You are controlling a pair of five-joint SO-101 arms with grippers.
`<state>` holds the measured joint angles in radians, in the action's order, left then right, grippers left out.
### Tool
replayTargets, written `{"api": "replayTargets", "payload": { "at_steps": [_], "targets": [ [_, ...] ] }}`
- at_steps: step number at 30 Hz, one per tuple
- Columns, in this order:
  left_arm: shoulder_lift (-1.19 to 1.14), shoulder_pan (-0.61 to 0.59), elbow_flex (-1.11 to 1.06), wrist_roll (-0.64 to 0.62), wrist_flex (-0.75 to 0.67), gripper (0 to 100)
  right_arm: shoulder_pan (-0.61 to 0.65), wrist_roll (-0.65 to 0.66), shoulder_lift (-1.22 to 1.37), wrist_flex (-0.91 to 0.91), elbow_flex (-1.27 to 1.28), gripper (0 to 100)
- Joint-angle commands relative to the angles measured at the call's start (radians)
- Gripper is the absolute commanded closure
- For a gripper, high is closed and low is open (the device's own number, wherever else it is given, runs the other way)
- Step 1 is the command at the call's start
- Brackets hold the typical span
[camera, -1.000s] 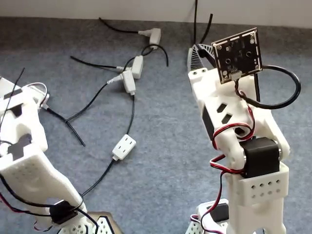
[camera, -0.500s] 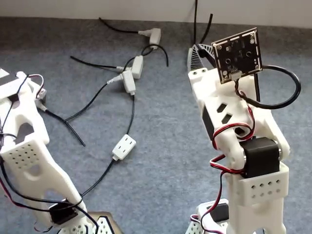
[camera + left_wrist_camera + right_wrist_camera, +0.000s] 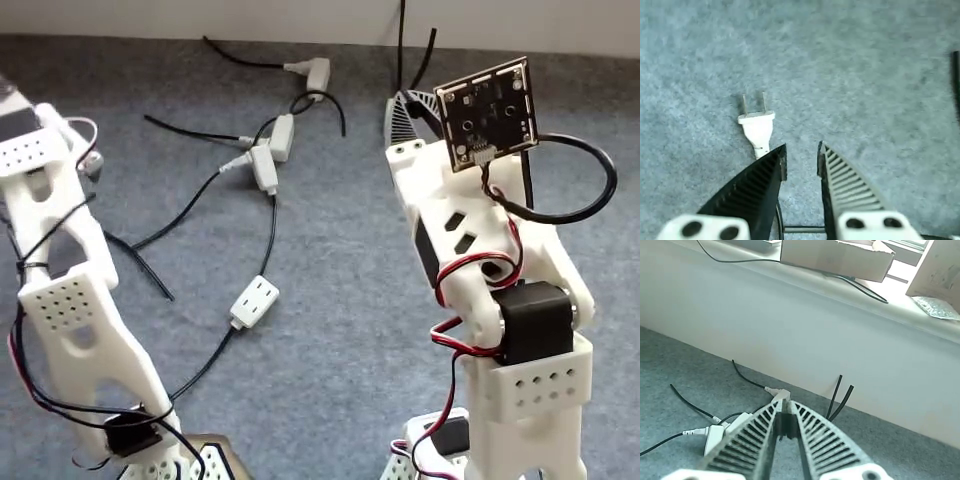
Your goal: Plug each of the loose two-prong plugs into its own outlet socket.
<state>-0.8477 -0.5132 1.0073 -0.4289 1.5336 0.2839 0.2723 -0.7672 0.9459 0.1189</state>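
A white two-prong plug [image 3: 756,127] lies flat and loose on the grey carpeted counter [image 3: 865,75], its prongs pointing away from the left pincer [image 3: 801,156]. That pincer hangs just over the carpet with its jaws a little apart and nothing between them. The tip of its black finger [image 3: 762,182] sits just beside the plug's tail end, where the lead runs in under it. The plug lies off to one side of the gap, not inside it.

In the high view, a white socket block [image 3: 255,300] lies slots-up near the middle of the counter. Its black cord [image 3: 270,230] runs away toward a nearer white piece [image 3: 265,168] and a farther white piece [image 3: 283,136], which lie side by side. From this height I cannot tell whether those two are plugs or sockets. A third white end [image 3: 317,72] lies close to the wall [image 3: 840,340] on its own black lead. A loose thin cord [image 3: 150,275] crosses the carpet between the left arm [image 3: 70,300] and the socket block.

The left arm stands at the counter's left edge, well apart from the socket block. The right arm [image 3: 500,270] rises on the other side. The right pincer [image 3: 786,409] is held up off the carpet and aimed at the wall, its fingers together at the tips and holding nothing. Above the wall, a cardboard box [image 3: 835,257] sits on a ledge.
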Motion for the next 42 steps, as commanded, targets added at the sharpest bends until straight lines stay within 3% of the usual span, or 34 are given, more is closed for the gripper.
{"api": "replayTargets", "payload": {
  "at_steps": [1, 5, 10, 18, 24, 32, 37, 42],
  "targets": [
    [0.013, 0.024, 0.177, 0.04, 0.074, 88, 0.007, 0.009, -0.025, 0.004, -0.005, 99.2],
    [0.001, -0.022, 0.17, 0.029, 0.08, 87, 0.005, 0.009, -0.025, 0.004, -0.005, 99.2],
    [-0.13, -0.093, 0.142, -0.107, 0.069, 76, 0.005, 0.009, -0.021, 0.004, -0.005, 99.2],
    [-0.289, -0.107, 0.143, -0.106, -0.008, 77, 0.007, 0.009, -0.021, 0.004, -0.005, 99.2],
    [-0.297, -0.108, 0.143, -0.106, -0.048, 82, 0.008, 0.009, -0.019, 0.004, -0.005, 99.2],
    [-0.298, -0.102, 0.143, -0.103, -0.041, 98, 0.008, 0.009, -0.019, 0.002, -0.005, 99.2],
    [-0.28, -0.101, 0.173, -0.104, -0.04, 99, 0.008, 0.009, -0.019, 0.002, -0.005, 99.2],
    [-0.208, -0.067, 0.343, -0.091, 0.066, 99, 0.005, 0.009, -0.021, 0.001, -0.005, 99.2]
  ]
}}
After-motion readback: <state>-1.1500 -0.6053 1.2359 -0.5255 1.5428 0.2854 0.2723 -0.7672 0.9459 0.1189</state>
